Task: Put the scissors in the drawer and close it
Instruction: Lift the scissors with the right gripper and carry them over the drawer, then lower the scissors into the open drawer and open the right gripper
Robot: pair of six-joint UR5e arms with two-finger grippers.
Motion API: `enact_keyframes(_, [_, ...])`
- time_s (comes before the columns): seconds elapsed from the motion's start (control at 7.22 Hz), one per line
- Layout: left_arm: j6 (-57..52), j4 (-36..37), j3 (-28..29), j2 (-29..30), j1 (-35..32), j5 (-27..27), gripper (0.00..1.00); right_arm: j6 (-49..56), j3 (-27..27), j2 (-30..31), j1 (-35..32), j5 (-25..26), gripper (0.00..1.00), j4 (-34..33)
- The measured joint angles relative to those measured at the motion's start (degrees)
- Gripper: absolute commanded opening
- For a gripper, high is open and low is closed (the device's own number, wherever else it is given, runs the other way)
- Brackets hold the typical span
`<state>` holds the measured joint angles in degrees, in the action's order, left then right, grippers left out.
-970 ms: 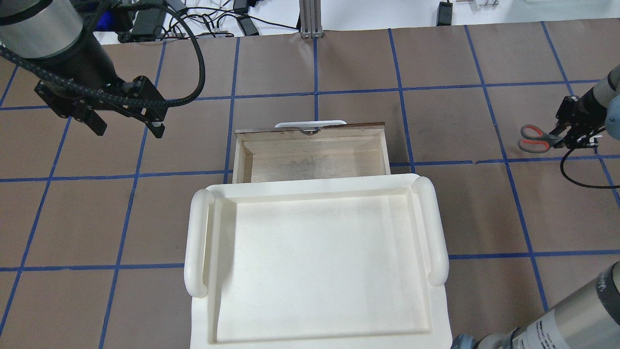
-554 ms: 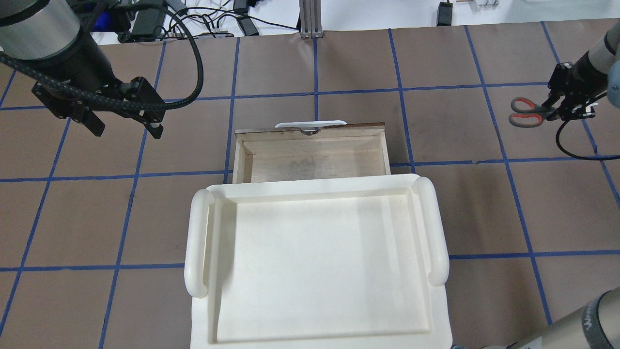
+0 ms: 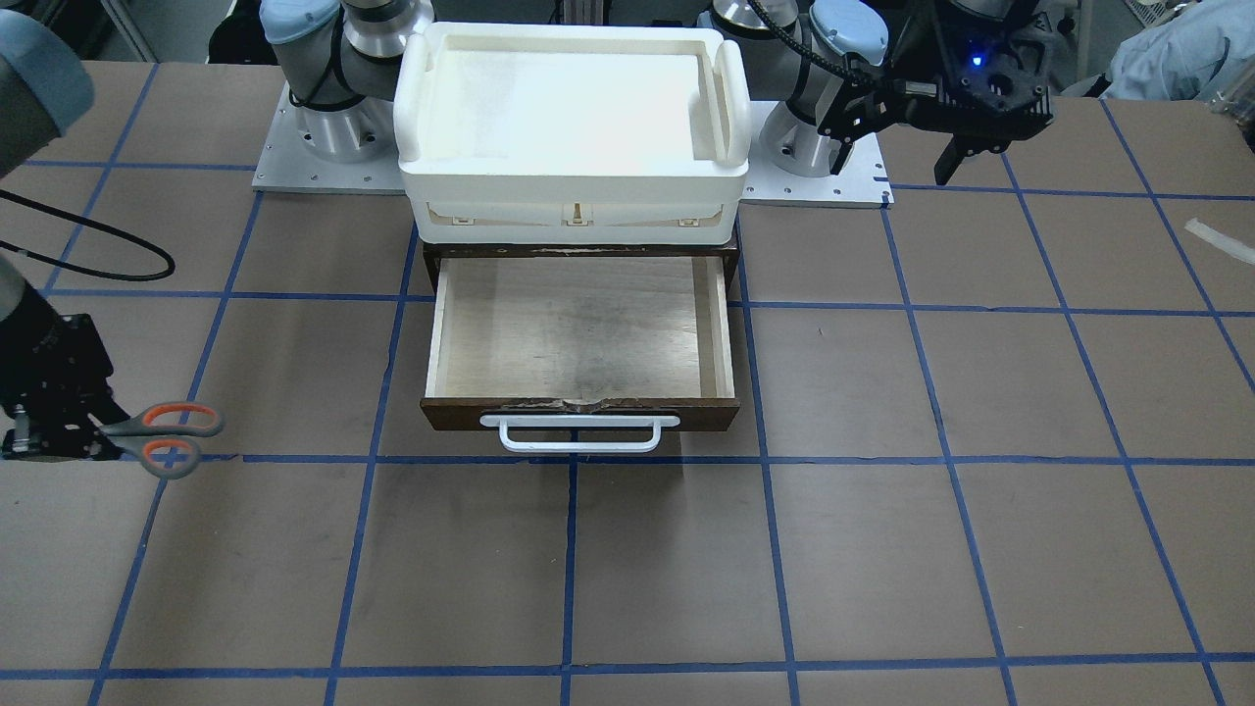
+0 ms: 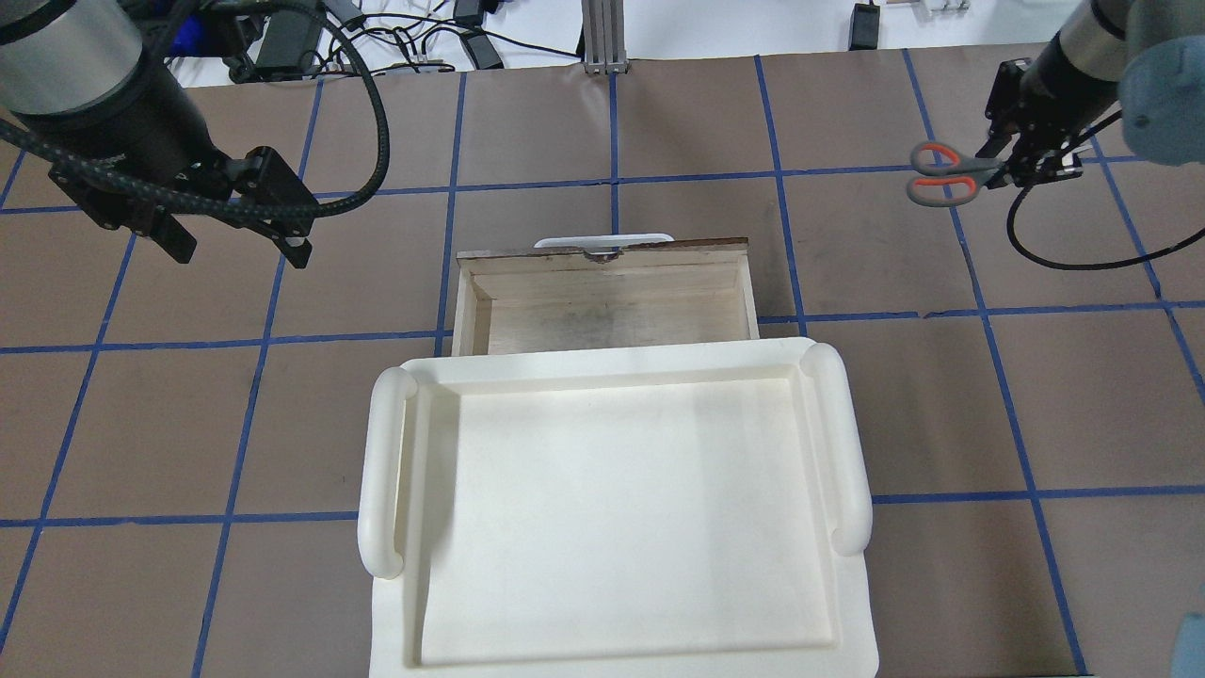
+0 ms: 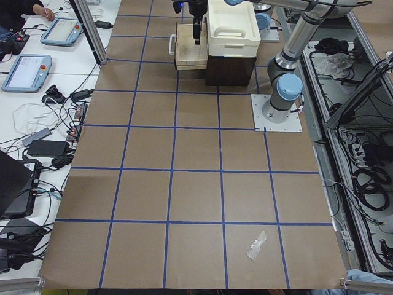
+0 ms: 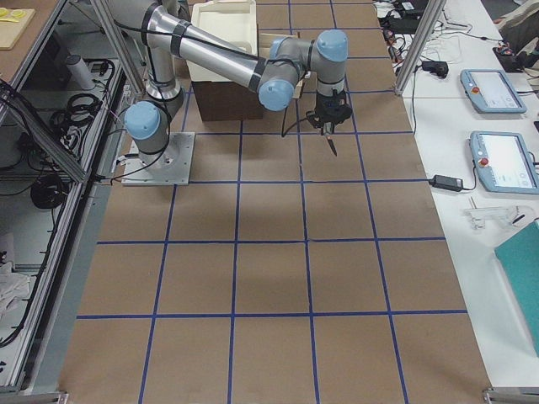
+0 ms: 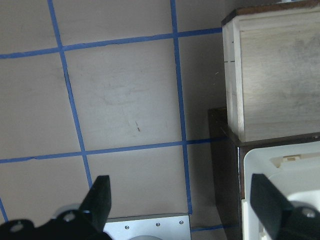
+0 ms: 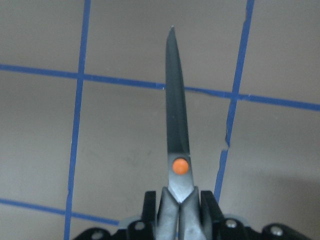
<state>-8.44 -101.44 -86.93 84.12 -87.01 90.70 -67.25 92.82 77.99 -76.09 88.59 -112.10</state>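
The scissors [image 4: 944, 174], with grey handles and orange inner loops, are held in my right gripper [image 4: 1009, 166], which is shut on them above the table at the far right. In the right wrist view the closed dark blades [image 8: 176, 115] point away from the fingers [image 8: 150, 210] over the brown table. The scissors also show in the front view [image 3: 167, 436]. The wooden drawer [image 4: 602, 306] stands pulled open and empty, its white bar handle [image 3: 578, 436] on the far side. My left gripper [image 4: 240, 247] is open and empty, hovering left of the drawer.
A white tray-shaped box [image 4: 602, 363] sits on top of the dark cabinet [image 7: 225, 165] that holds the drawer. The table is brown with blue tape lines. Cables and power bricks [image 4: 282, 42] lie beyond the far edge. A scrap of clear wrapper [image 5: 256, 246] lies far off.
My right gripper has carried the scissors toward the far side of the table and leftward, nearer the drawer's side. The left arm has barely moved.
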Motion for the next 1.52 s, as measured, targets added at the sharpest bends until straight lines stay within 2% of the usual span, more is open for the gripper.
enact_keyframes(0.83, [0.1, 0.0, 0.0, 0.1, 0.0, 0.0, 1.00, -23.5, -3.9, 1.4, -22.7, -0.1, 0.03, 3.3])
enact_keyframes(1.25, [0.0, 0.0, 0.0, 0.0, 0.0, 0.0, 1.00, -35.7, -4.3, -0.2, -31.1, -0.3, 0.03, 3.4])
enact_keyframes(1.52, [0.0, -0.1, -0.1, -0.1, 0.0, 0.0, 1.00, -39.8, -4.3, -2.1, -35.1, -0.2, 0.03, 3.1])
